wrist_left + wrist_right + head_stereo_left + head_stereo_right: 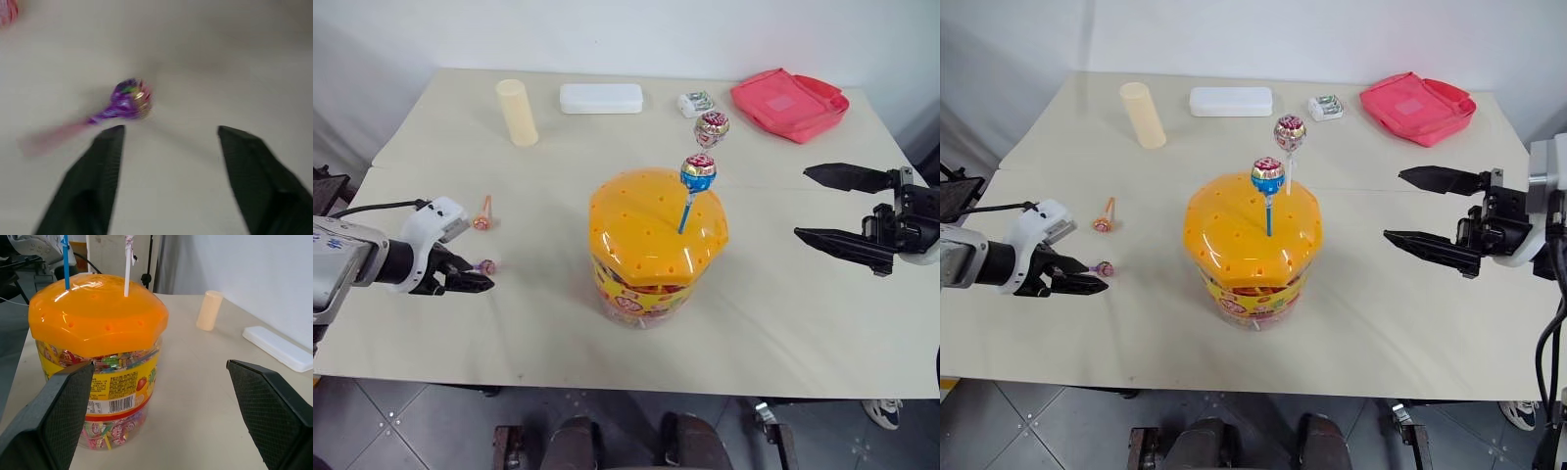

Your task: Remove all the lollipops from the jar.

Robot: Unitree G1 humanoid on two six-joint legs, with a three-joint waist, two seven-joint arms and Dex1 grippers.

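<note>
Purple lollipop [129, 99] beyond left tool [168, 142]

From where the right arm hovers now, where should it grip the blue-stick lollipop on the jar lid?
Grip the blue-stick lollipop on its bare stick below the wrapped head, coming level from the right gripper side. The stick stands nearly upright in the lid, so open jaws can likely straddle it, then lift up.
</note>
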